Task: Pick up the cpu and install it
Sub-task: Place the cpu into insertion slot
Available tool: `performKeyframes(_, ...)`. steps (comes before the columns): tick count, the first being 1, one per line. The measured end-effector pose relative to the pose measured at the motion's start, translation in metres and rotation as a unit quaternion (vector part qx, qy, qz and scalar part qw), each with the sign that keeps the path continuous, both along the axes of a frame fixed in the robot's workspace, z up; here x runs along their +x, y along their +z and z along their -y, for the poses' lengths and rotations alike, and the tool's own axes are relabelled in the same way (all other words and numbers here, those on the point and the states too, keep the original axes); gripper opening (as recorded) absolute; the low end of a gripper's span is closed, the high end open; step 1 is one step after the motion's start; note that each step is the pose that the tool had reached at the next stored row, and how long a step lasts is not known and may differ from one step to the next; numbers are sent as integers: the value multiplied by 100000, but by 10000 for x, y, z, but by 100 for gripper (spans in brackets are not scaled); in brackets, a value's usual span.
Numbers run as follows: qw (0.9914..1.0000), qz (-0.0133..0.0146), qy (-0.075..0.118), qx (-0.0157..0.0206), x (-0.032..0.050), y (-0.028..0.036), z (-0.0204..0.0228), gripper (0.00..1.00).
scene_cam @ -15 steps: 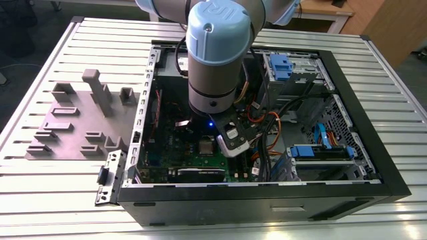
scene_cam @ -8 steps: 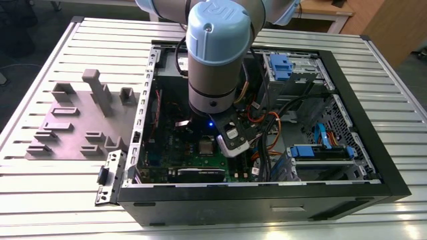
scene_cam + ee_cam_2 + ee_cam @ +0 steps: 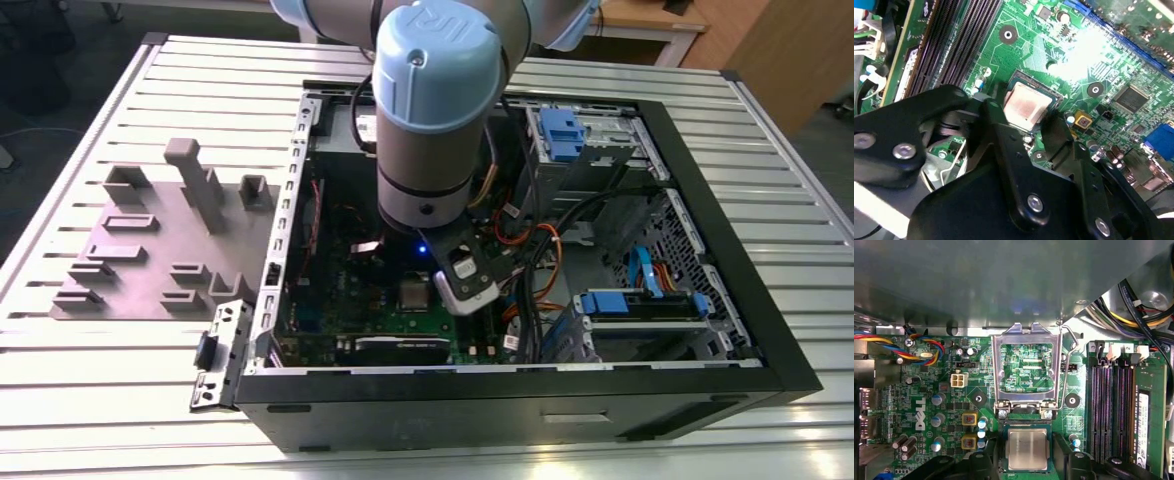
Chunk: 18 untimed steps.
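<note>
Hand [image 3: 1026, 454] spread open astride the cpu [image 3: 1026, 447] — contact unclear (fingers partly cut off).

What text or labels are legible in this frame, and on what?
motherboard: a large white brand mark, printed sideways.
Board print seen through the open socket frame: too small to read.
memory module, white label: too small to read.
cpu: no readable print.

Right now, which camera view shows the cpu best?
The first wrist view: the cpu faces the camera squarely, its metal top and pale rim plain, beside the open socket frame. The second wrist view shows the cpu at a slant; the exterior view shows a small grey square.
</note>
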<state>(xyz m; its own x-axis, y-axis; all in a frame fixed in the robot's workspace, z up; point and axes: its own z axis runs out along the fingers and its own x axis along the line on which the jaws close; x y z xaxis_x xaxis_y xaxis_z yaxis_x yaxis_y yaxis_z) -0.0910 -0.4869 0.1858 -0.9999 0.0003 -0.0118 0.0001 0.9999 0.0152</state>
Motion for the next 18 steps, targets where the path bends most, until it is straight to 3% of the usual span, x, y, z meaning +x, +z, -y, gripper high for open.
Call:
performKeyframes(2,100000,0,-10,5,-1,1,0,55)
performKeyframes(3,100000,-22,-8,-22,-2,10,1,61)
performKeyframes(8,100000,-30,-17,-6,-2,84,1,61)
performKeyframes(18,100000,-19,-10,7,-2,95,1,61)
